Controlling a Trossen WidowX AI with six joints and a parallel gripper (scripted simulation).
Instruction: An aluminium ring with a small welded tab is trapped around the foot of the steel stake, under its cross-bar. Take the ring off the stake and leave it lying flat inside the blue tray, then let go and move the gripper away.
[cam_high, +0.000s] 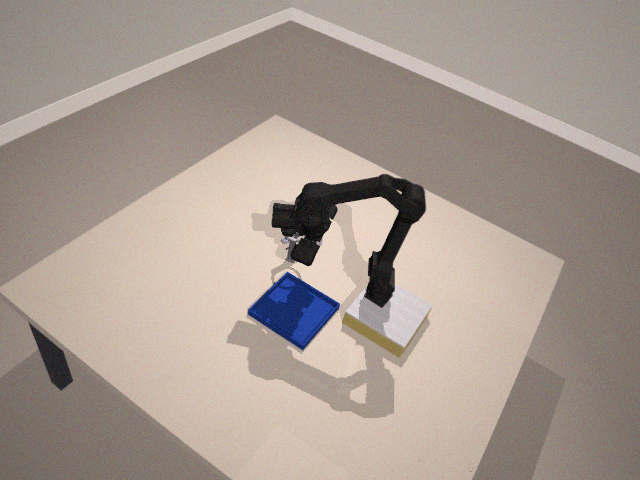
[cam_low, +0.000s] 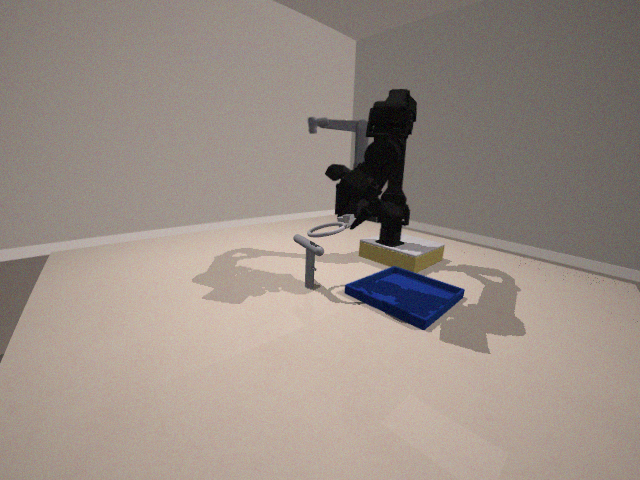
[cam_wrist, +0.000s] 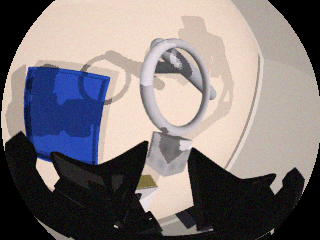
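The top view looks steeply down from high and well back over most of the table (cam_high: 180, 289) (cam_low: 258, 361) (cam_wrist: 120, 30), the room's corner at twelve o'clock; the exterior view sits lower and nearer, facing across the tabletop. The wrist view looks from close behind the claw (cam_high: 299, 245) (cam_low: 351, 219) (cam_wrist: 170, 152), at six o'clock, and all three share the blue tray (cam_high: 310, 310) (cam_low: 408, 297) (cam_wrist: 65, 110), at nine there.

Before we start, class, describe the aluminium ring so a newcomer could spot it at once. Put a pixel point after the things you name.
Find the black arm (cam_high: 385, 188) (cam_low: 391, 118) and follow it to its end effector (cam_low: 352, 221) (cam_wrist: 169, 150). Held there by its blocky tab (cam_wrist: 170, 154) is a pale, round hoop (cam_low: 326, 225) (cam_wrist: 144, 82). Unlike the T-shaped stake (cam_low: 309, 268) and square blue tray (cam_high: 293, 310) (cam_low: 408, 297) (cam_wrist: 65, 112), it is off the table.
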